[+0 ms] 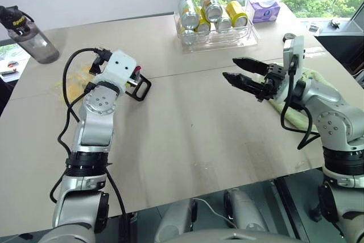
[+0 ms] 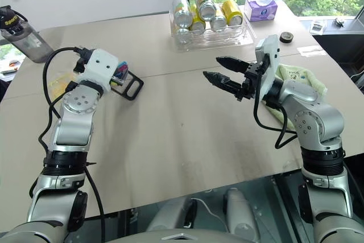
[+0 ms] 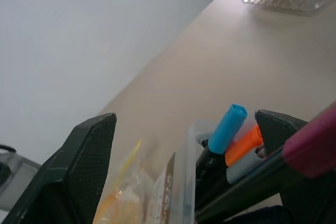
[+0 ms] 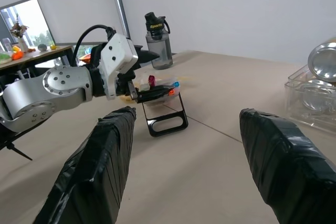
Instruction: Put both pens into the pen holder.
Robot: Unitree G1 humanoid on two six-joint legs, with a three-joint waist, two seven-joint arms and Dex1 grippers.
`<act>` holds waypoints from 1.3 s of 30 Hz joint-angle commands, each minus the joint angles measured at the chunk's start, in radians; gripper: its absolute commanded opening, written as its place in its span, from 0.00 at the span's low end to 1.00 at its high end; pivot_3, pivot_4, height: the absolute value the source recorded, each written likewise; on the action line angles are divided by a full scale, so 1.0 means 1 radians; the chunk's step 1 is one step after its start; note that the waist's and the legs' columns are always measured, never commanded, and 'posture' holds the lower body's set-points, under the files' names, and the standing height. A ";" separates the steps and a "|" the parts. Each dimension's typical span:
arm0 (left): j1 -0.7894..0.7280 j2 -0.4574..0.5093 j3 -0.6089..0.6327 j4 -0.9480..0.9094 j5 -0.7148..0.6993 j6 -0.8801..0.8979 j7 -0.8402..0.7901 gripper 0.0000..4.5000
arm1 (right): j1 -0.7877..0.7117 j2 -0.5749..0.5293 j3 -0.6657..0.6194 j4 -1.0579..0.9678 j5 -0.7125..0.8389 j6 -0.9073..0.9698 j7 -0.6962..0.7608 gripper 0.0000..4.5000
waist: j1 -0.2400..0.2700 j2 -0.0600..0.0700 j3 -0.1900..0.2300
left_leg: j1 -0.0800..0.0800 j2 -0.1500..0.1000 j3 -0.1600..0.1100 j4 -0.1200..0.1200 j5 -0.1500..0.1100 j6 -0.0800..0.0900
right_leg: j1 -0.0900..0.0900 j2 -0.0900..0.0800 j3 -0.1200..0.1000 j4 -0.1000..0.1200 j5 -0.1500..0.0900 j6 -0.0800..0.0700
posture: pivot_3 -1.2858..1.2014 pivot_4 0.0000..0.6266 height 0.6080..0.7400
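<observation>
Black-rimmed pen holder (image 4: 160, 92): stood on table (image 1: 187, 123), at left gripper (image 4: 137, 77).
Pens: magenta-ended pen (image 3: 310, 148) and blue-ended pen (image 3: 227, 128) sat inside holder.
Left gripper: fingers wide, straddling holder.
Right gripper (image 1: 239, 70): jaws apart, empty, above mid-table.

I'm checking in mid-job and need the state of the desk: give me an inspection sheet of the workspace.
Surface: beige table, bare in the middle.
Job's things: pen holder at the left gripper; a blue-capped pen and a magenta-ended pen stand in it beside an orange marker.
Clutter: clear tray of cans, tissue box, grey water bottle, pale cloth under the right arm, yellow packet.
Grippers: left gripper open around the holder's top; right gripper open, empty, above the table.
Cables: black cable along the left arm.
Surroundings: white wall, window with trees.
</observation>
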 commanded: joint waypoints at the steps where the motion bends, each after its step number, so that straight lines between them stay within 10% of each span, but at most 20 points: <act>1: -0.009 0.002 0.040 -0.003 -0.030 0.020 0.008 0.99 | -0.004 -0.002 -0.009 -0.023 0.007 -0.023 0.007 0.75 | -0.001 0.000 0.000 | 0.000 0.000 0.000 0.000 0.000 0.000 | 0.000 0.000 0.000 0.000 0.000 0.000 | 0.52 0.24 0.99; 30: 0.001 -0.040 0.024 -0.045 -0.161 -0.123 -0.032 0.99 | -0.006 -0.005 -0.007 -0.014 -0.003 -0.036 0.009 0.75 | 0.000 0.000 0.000 | 0.000 0.000 0.000 0.001 0.000 0.000 | 0.000 0.000 0.000 0.000 0.000 0.000 | 0.52 0.24 0.99; 39: 0.313 -0.077 0.132 -0.456 -0.632 0.017 -0.289 0.99 | 0.122 -0.097 0.071 -0.005 -0.125 -0.122 0.107 0.75 | -0.004 0.000 0.000 | 0.000 0.000 0.001 0.000 0.000 0.000 | 0.000 0.000 0.001 -0.002 0.000 0.000 | 0.52 0.24 0.99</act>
